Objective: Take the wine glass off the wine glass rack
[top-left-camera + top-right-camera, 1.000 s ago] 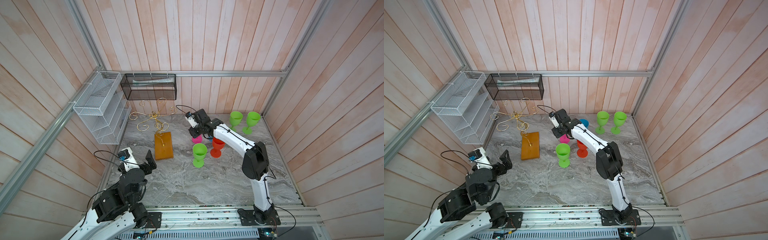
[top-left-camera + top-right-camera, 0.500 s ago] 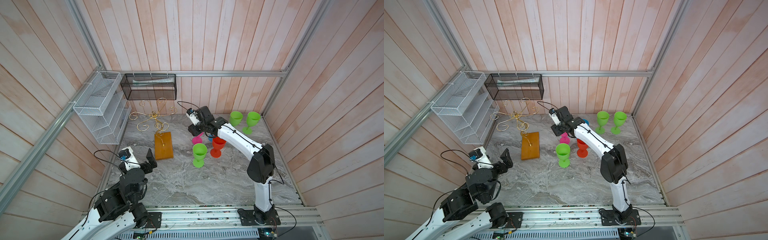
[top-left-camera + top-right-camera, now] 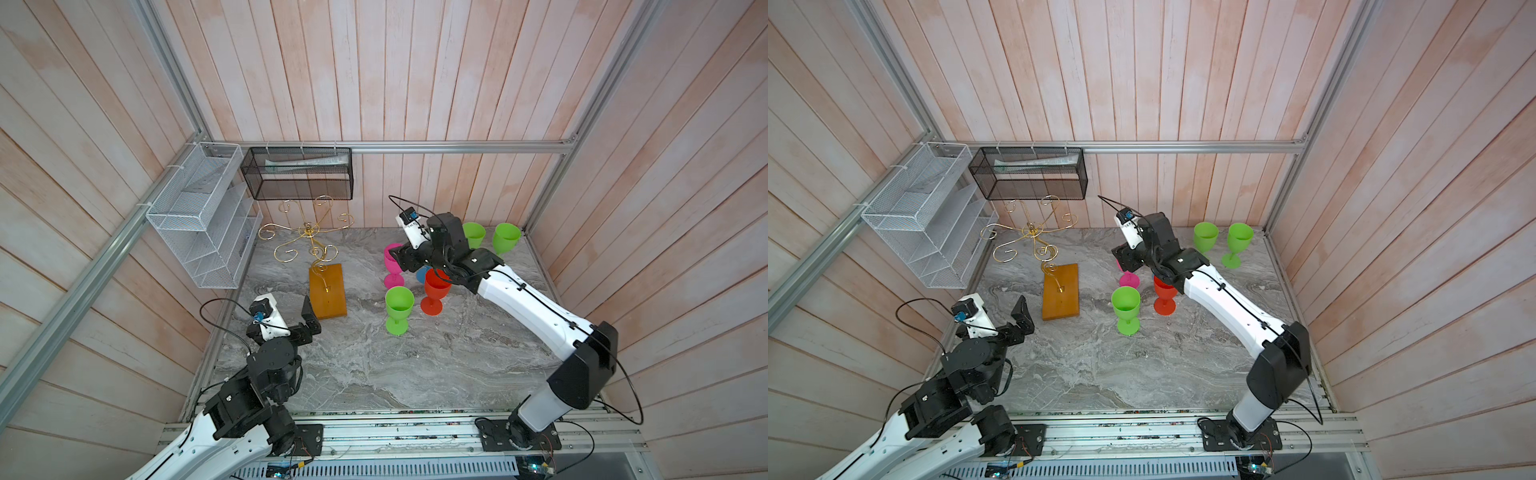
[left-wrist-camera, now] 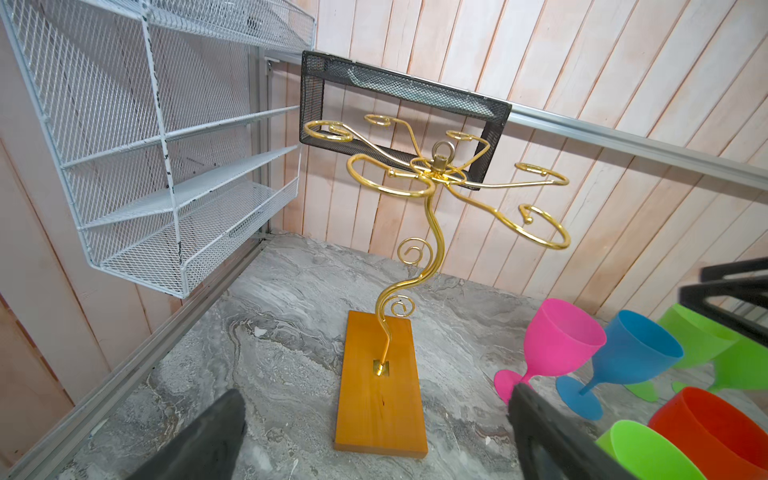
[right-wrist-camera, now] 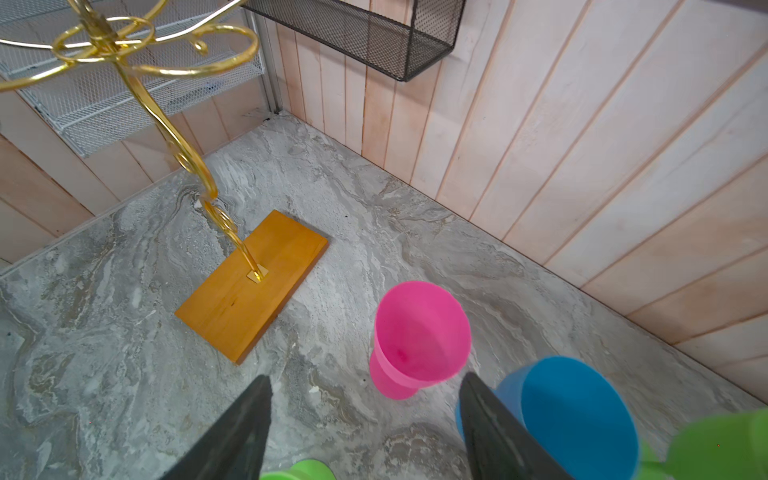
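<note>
1. In both top views the right arm (image 3: 519, 299) stretches high across the table (image 3: 374, 374) toward the back, wrist tipped down. The right gripper (image 3: 401, 262) is well above and short of the pink glass (image 3: 389, 257), which stands upright on the table, off the rack (image 3: 327, 291) and well apart from it.
2. Same views: the left arm (image 3: 266, 374) is folded at the front-left corner. The left gripper (image 3: 293, 323) is raised and aimed at the rack's wooden base, well above and short of its near end.
3. Left wrist view: its 2 fingers (image 4: 199, 436) are spread as wide as they go and hold nothing. The base shows between them, well beyond the tips, with a gap on each side. The pink glass stands beyond one fingertip, beside a blue glass (image 4: 636, 353).
4. Right wrist view: the 2 fingers (image 5: 245, 424) are parted and grip nothing. The pink glass stands well beyond and below the tips, in line with the gap. It is clear of both fingers. The blue glass sits outside the right-hand finger.
</note>
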### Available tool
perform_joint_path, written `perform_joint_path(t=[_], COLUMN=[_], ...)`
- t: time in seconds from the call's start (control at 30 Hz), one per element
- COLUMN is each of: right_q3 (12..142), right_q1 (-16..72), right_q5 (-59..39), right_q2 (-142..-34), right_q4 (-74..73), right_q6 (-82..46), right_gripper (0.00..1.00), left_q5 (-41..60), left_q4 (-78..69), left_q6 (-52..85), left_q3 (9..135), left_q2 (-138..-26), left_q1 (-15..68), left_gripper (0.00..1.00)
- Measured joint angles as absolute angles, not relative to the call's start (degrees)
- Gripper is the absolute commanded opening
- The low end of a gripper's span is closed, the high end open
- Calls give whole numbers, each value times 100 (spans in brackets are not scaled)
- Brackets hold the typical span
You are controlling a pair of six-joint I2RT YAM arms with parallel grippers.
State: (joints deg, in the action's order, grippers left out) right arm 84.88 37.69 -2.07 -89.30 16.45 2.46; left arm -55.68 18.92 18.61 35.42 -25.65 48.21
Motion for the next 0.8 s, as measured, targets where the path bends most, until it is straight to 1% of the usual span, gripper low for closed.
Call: perform_joint_path(t=[0.07,0.13,0.33,0.4,0.47,0.53,0.7,0.8], right_q3=[7752,7057,5146,4676,4139,3581,2130,1431], right_q1=[3518,3201,2078,1863,1715,1535,825,624], right_q5=[-180,-108,19,217,475,637,1015,1160], right_q2=[-8372,-7846,-6591,-6357,-6130,-5907,-5570,-5520], right_q4=[1164,716,-672,-1055,-1540,-2038,-3365,-4003], right_q6=[180,119,-67,-40,21,25,-108,-174], right_gripper=[77,78,79,79,79,79,79,79], left_q5=[-5395,-5120,-3566,-3087,-2735,-2554,-2394,-2128], left_q4=[1562,1330,692,497,290,38,-642,-989], left_q6=[1734,1688,2137,2333,2449,2467,2143,2051], left_q3=[3358,3214,2875,2779,2683,2563,2305,2283], left_q2=[-2565,-2576,-2939,-3227,-3548,-3813,-4206,-4523], left_q1=[4508,4027,1940,1444,1155,1057,939,607], left_gripper=[100,100,100,100,100,100,100,100])
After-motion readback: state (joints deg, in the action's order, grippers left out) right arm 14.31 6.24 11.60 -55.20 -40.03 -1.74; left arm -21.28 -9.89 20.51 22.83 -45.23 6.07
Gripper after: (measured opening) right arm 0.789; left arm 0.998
